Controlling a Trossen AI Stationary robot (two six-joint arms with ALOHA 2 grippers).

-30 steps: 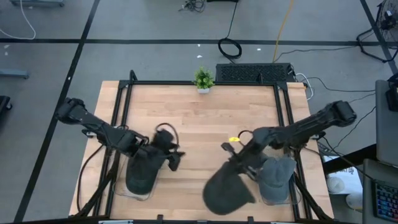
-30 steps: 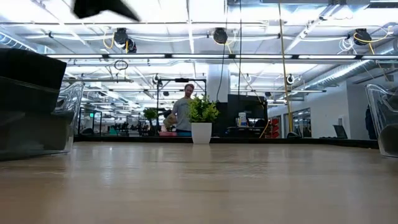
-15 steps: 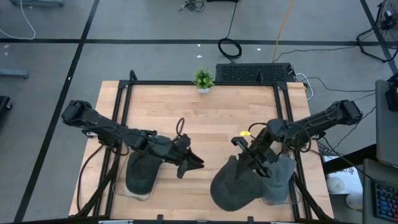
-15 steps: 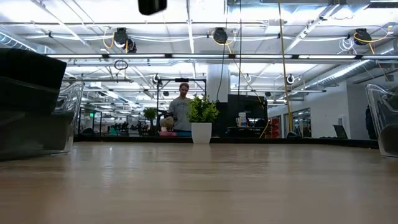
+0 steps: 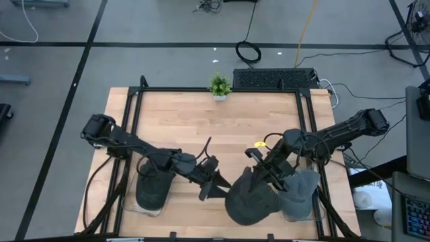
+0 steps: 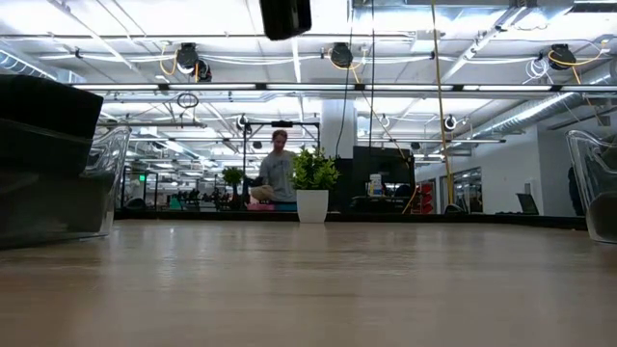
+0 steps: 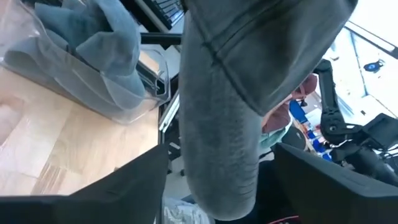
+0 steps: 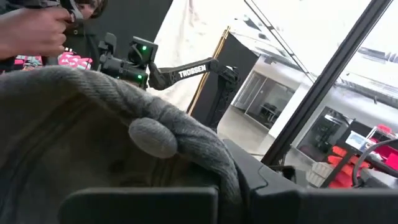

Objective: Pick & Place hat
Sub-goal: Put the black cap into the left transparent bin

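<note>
A dark grey hat [image 5: 250,199] hangs above the table's near middle, with my right gripper [image 5: 270,176] shut on it. The hat does not show in the low view. The right wrist view looks onto its crown and top button [image 8: 152,137]. My left gripper [image 5: 216,189] reaches in level from the table's left and is open. In the left wrist view a hanging part of the hat [image 7: 217,124] runs between its two fingers [image 7: 134,190], with a gap on either side. My right gripper holds the hat at its far right edge [image 5: 263,183], coming from the table's right side. The gripper's own body hides the exact place of contact. The hat hangs below and in front of the fingers, lifted clear of the table.
A clear bin [image 5: 127,202] at the near left holds a dark hat. A second clear bin [image 5: 321,202] at the near right holds grey-blue hats [image 7: 93,56]. A small potted plant [image 5: 219,86] stands at the far edge. A person shows in the room beyond.
My left gripper has left the left bin and gone toward the table's right, up to the hat, tipping from pointing down to about level. My right gripper has risen a little with the hat, which stays clear of the table.
</note>
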